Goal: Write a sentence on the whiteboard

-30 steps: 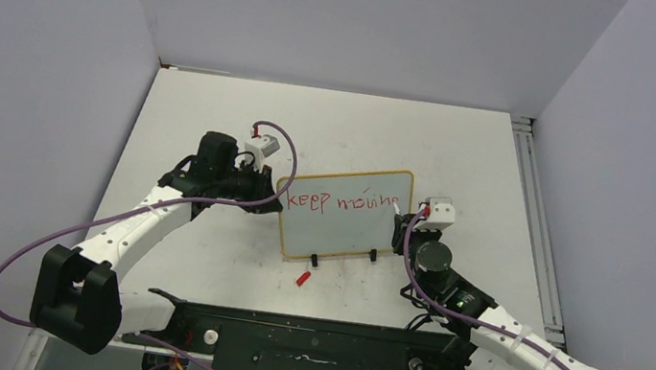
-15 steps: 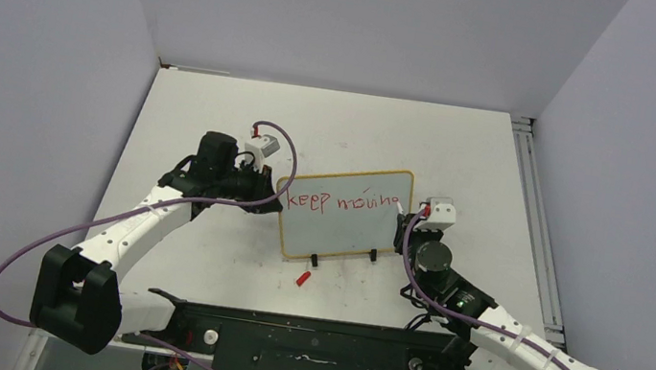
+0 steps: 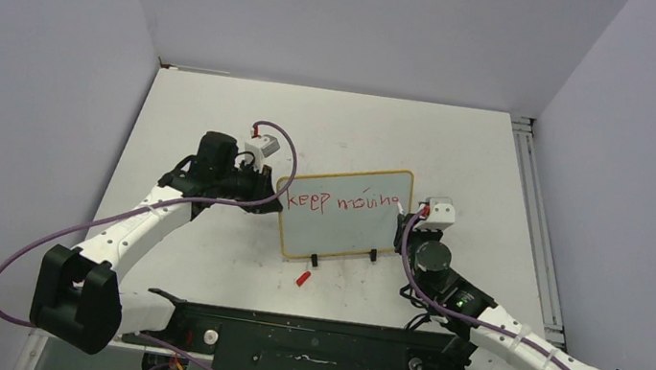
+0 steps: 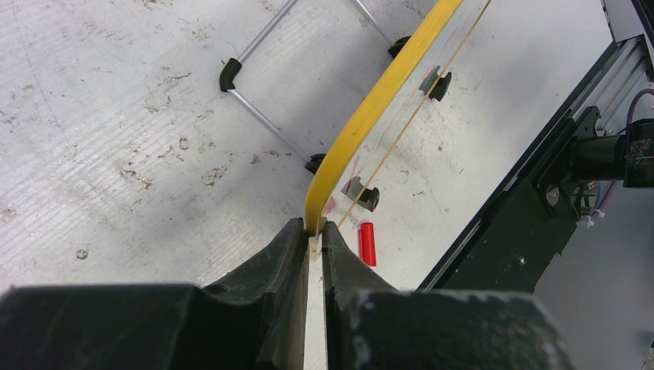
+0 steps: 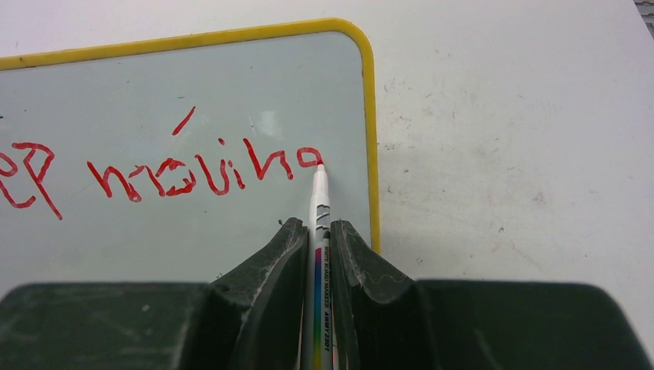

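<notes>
The left gripper (image 4: 315,229) is clamping shut on the left edge of the whiteboard (image 3: 342,231), likely steadying it where it is standing mid-table (image 3: 218,112) for writing. The right gripper (image 5: 316,224) is pinching a marker (image 5: 319,185), tip touching the end of "moving" in the sentence (image 3: 339,200). Counting: 1 whiteboard, 2 red words, 1 marker, 1 red cap (image 3: 302,278) lying just in front, 2 grippers.

A red cap (image 3: 302,278) lies on the scuffed white table (image 3: 361,132); a metal rail (image 3: 534,214) runs along its right edge.
</notes>
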